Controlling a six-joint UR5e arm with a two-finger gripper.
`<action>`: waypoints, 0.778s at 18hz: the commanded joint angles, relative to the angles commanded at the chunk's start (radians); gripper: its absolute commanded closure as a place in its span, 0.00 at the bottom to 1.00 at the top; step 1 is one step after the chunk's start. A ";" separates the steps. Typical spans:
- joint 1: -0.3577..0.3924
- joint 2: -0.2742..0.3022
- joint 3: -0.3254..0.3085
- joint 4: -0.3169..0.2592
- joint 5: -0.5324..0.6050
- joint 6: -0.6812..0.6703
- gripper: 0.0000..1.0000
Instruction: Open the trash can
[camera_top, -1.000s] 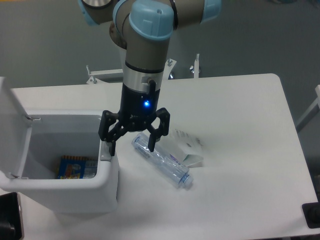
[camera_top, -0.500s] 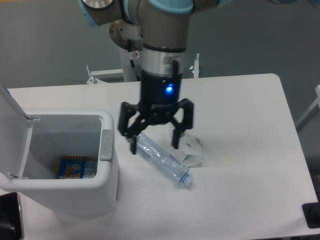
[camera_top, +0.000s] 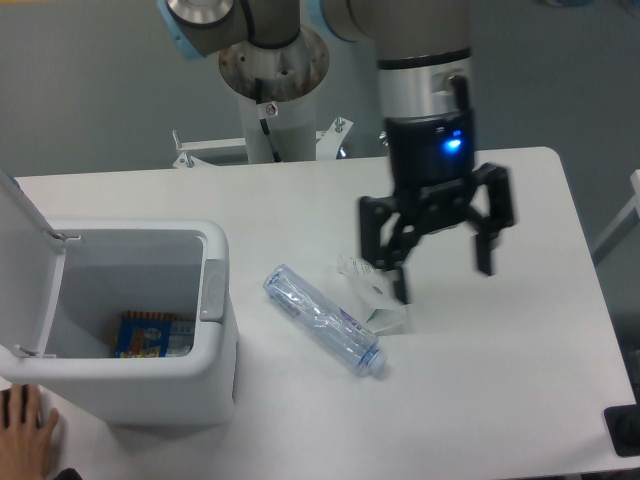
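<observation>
White boxy plastic trash can (camera_top: 150, 385) stands at the left end of the white bench (camera_top: 500, 400), lid raised, a colourful packet inside. Right of the can lie a clear plastic bottle (camera_top: 323, 320) and crumpled white wrapper (camera_top: 380, 300). Black two-finger tool (camera_top: 443, 283) hangs beyond these, spread wide, holding nothing.
</observation>
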 joint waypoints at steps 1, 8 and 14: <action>0.015 0.002 0.000 -0.006 0.000 0.053 0.00; 0.081 0.009 -0.043 -0.034 0.006 0.376 0.00; 0.126 0.046 -0.113 -0.040 0.005 0.599 0.00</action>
